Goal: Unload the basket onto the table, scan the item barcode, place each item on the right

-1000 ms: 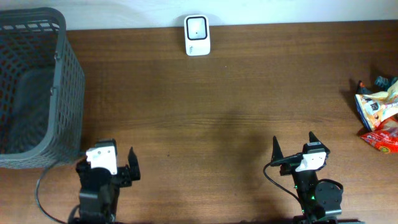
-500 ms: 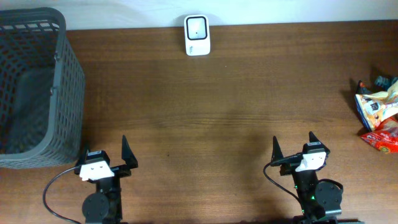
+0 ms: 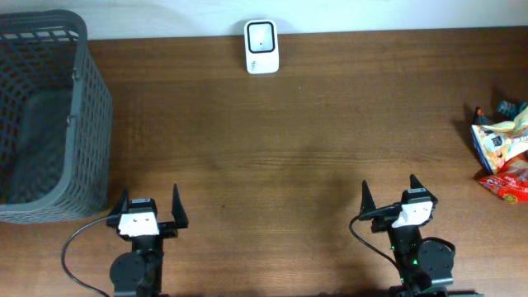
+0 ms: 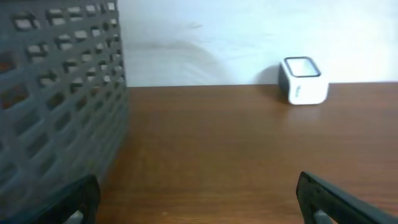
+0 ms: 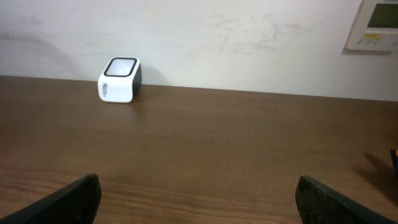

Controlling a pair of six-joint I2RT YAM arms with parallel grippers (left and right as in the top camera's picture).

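Observation:
The white barcode scanner (image 3: 261, 47) stands at the table's far edge, also seen in the left wrist view (image 4: 303, 79) and the right wrist view (image 5: 120, 79). The items are snack packets at the right edge: a white and orange one (image 3: 497, 142) and a red one (image 3: 507, 181). My left gripper (image 3: 149, 200) is open near the front edge, pointing at the far wall, with nothing between its fingers (image 4: 198, 193). The right gripper (image 3: 388, 188) is open too, near the front right, well left of the packets, and holds nothing (image 5: 198, 190).
A tall grey mesh basket (image 3: 49, 115) fills the far left of the table, close to the left gripper's left side (image 4: 56, 93). A wall control panel (image 5: 373, 25) hangs at the upper right of the right wrist view.
The left arm has swung from a leftward slant to pointing straight at the far wall, ending a little further forward. The right arm has not moved.

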